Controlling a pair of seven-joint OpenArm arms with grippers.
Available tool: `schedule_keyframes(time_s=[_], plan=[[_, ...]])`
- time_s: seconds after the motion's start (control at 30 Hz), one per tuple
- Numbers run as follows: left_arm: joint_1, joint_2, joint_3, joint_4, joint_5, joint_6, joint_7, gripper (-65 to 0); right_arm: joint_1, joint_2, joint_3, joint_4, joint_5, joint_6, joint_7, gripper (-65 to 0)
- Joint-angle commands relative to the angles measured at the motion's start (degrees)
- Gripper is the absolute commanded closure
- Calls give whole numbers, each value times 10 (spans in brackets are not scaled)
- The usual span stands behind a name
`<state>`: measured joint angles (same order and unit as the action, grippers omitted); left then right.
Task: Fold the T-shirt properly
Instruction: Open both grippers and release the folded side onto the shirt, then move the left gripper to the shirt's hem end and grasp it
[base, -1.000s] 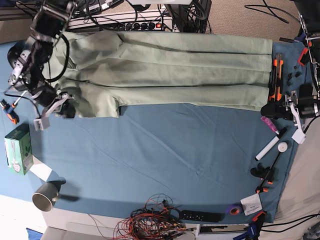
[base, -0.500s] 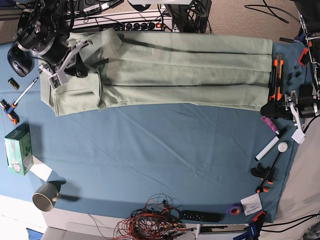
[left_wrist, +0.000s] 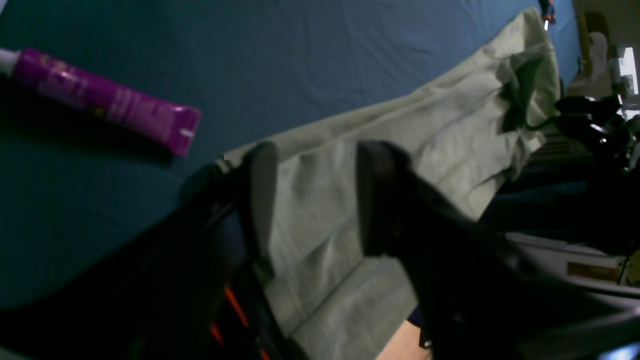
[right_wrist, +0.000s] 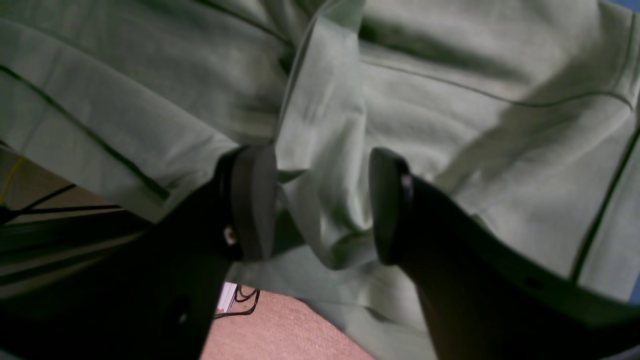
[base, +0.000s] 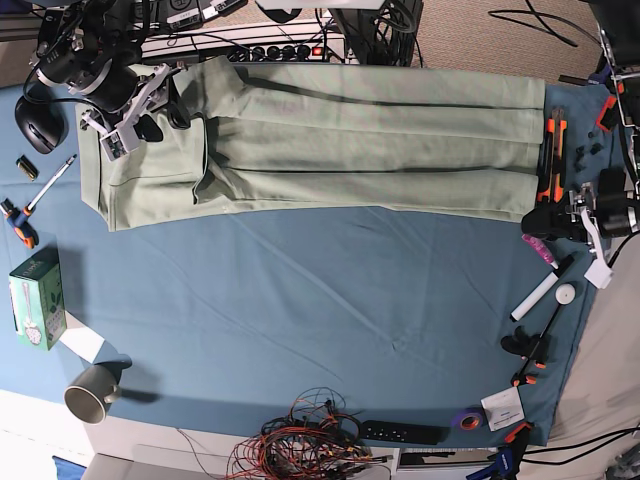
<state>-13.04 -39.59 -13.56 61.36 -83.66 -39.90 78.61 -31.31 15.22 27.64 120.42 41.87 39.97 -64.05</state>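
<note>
**Q:** So why does the T-shirt lie where it does?

**A:** It is stretched as a long band across the 12 o'clock edge of the tabletop, on the blue cloth, with lengthwise creases running from 9 to 3 o'clock. That layout, I judge, suits a fold made from both ends at once, one arm stationed at each end.

**Q:** And the two end effectors?

**A:** The right end effector sits over the shirt's 9 o'clock end, near the far edge. Its jaws stand apart, straddling a raised pleat of fabric without pinching it: released. The left end effector waits at 3 o'clock by the hem, jaws likewise spread, nothing held.

**Q:** What does each view add?

**A:** The base view alone gives the whole layout: shirt along the far edge, tools crowding the 3 o'clock margin, a mug and green box near 8 o'clock. The right wrist view shows what the base view cannot: the upright fold of cloth between the open fingers, and fabric hanging past the table's edge over the carpet. The left wrist view shows the hem running between its dark fingers, and a purple tube lying just beside the shirt's corner, toward 10 o'clock in that frame.
</note>
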Motion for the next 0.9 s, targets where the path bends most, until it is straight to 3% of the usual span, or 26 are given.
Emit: schedule_keyframes(time_s=[0.0,0.17,0.3,0.57,0.7,0.87], plan=[[-9,-28,-5,8,-13,-1,7,-311,-1,7,12,18,6,0,16,-298],[12,-72,-5,28,-13,-1,14,-322,-1,6,73,59,6,0,36,-298],[54,-83,-5,70,-13,-1,14,-322,5,6,118,85,6,0,59,-298],[163,-56,-5,203,-13,-1,14,-320,10,-2,126,86,6,0,58,-298],[180,-36,-5,214,-13,-1,-6,-320,10,-16,126,86,6,0,58,-298],[192,-12,-5,210,61,-1,-52,-320,10,-23,125,86,6,0,60,-298]])
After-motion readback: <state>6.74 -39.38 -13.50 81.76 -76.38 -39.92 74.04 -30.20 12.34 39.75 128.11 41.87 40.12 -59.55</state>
